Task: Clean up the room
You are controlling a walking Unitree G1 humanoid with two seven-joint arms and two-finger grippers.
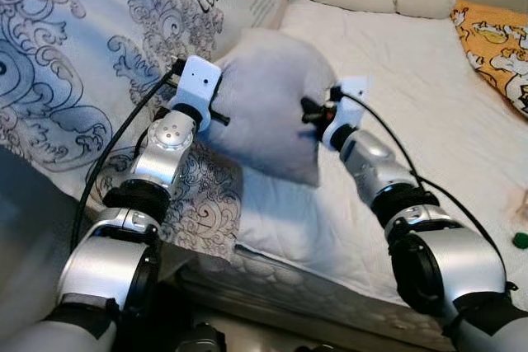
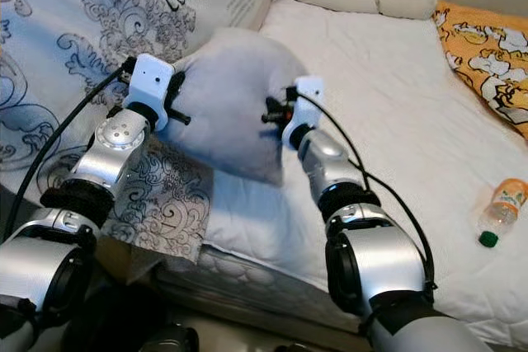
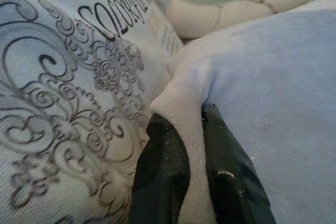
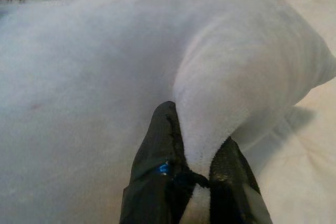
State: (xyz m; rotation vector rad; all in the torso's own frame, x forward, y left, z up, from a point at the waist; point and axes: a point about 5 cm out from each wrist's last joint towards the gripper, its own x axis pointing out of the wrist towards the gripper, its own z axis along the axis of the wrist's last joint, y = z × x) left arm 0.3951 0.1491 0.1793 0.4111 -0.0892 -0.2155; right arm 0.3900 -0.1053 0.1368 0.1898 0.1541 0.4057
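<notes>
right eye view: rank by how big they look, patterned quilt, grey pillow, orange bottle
1. patterned quilt, covering the most area
2. grey pillow, pinched on either side by the left hand and right hand
3. orange bottle, clearly the smallest

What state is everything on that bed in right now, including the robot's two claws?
Grey pillow: lifted above the mattress, pinched at both sides.
Left gripper: shut on the pillow's edge.
Right gripper: shut on a fold of the pillow.
Patterned duvet: bunched up on the robot's left.
Bottle: lying on its side, green cap on.
</notes>
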